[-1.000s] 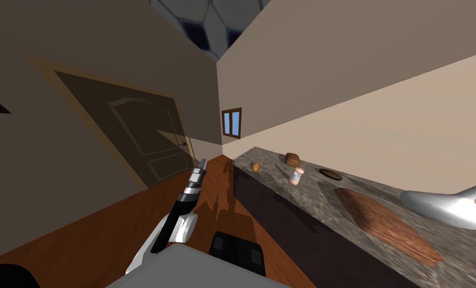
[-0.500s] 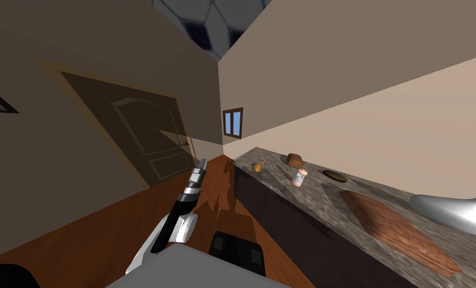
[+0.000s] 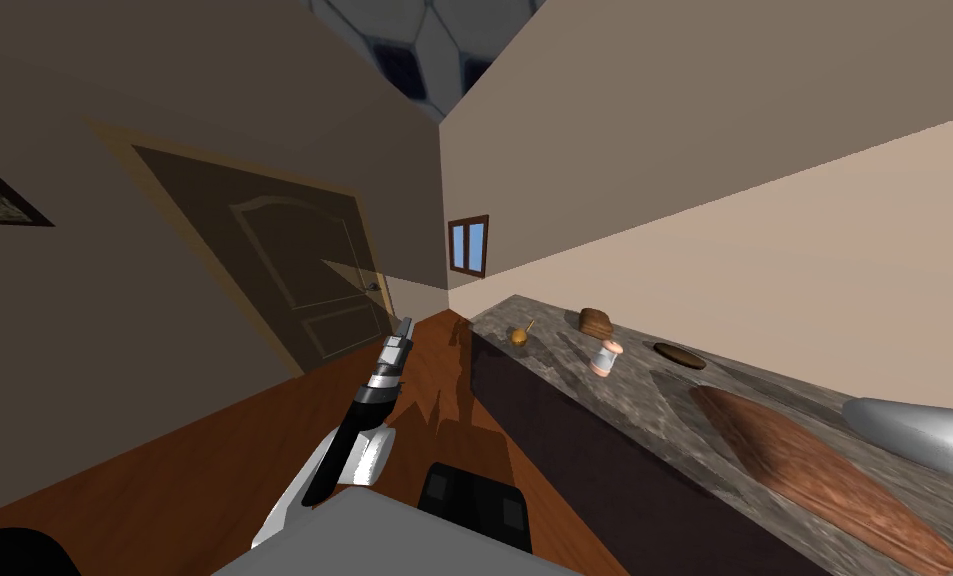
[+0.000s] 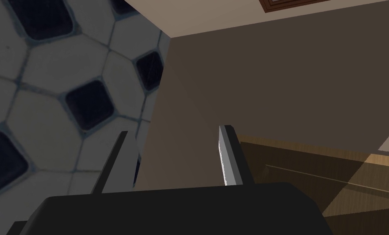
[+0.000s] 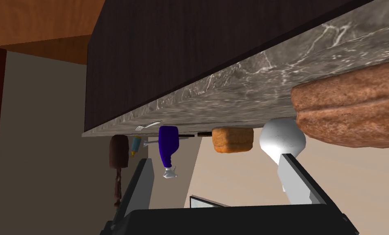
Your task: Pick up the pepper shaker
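Observation:
The pepper shaker, small and white with a pinkish cap and base, stands upright on the grey marbled counter to my right, near its front edge. My left gripper is held forward over the wooden floor, left of the counter's end and well short of the shaker. Seen from its own wrist, the left gripper is open and holds nothing. My right gripper is open and empty too, pointing along the counter's dark front and marbled edge.
A yellow round thing, a brown loaf, a dark plate, a long brown loaf of bread and a silver object share the counter. A shut door stands at left. A purple bottle shows in the right wrist view.
The whole head view has shifted: the counter items and the door sit a little further right, so I have moved. The left arm keeps its pose.

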